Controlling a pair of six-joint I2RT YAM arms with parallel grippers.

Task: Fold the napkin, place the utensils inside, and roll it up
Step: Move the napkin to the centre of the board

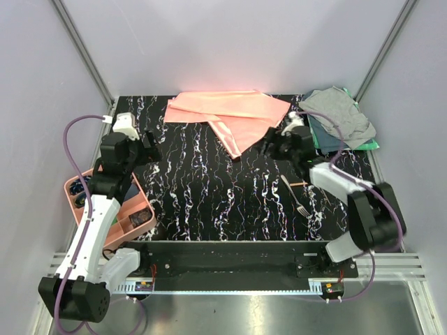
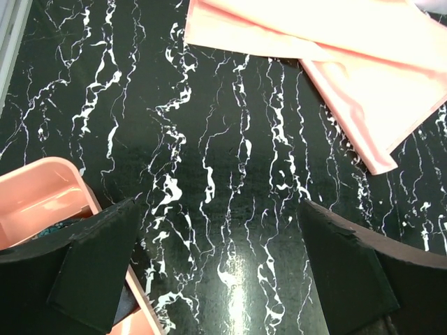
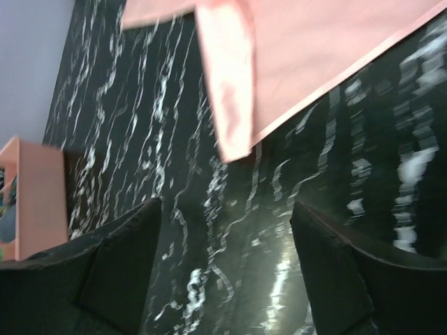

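Napkin [image 1: 227, 115], salmon-pink and slightly shiny, lies at the far middle of the black, white-veined bench [image 1: 209, 202], loosely doubled over itself, with one narrow folded flap running toward the near side and ending in a corner. The right claw [image 1: 276, 143] hangs just to the right of that corner, above bare bench, its jaws well apart with nothing between them; in the right wrist view the right claw [image 3: 225, 209] looks down on veined bench, and the flap's corner of the napkin [image 3: 314, 49] sits a little beyond the fingertips, apart from them. The left claw [image 1: 149, 145] is over the left part of the bench, well apart from the cloth, jaws spread wide and empty; the left wrist view shows the left claw [image 2: 218, 209] framing bare bench, the napkin [image 2: 335, 49] across the far right corner and a rim of the pink tray [image 2: 42, 188] at the lower left. That pink tray [image 1: 75, 190] sits at the bench's left edge beside the left arm. A silver fork [image 1: 296, 195] lies on the bench right of centre, close under the right forearm, tines toward the near side; a small brownish piece [image 1: 301, 183] shows beside it, too small to identify. In the far right corner a grey cloth [image 1: 342, 112] lies on top of a green cloth [image 1: 370, 145].
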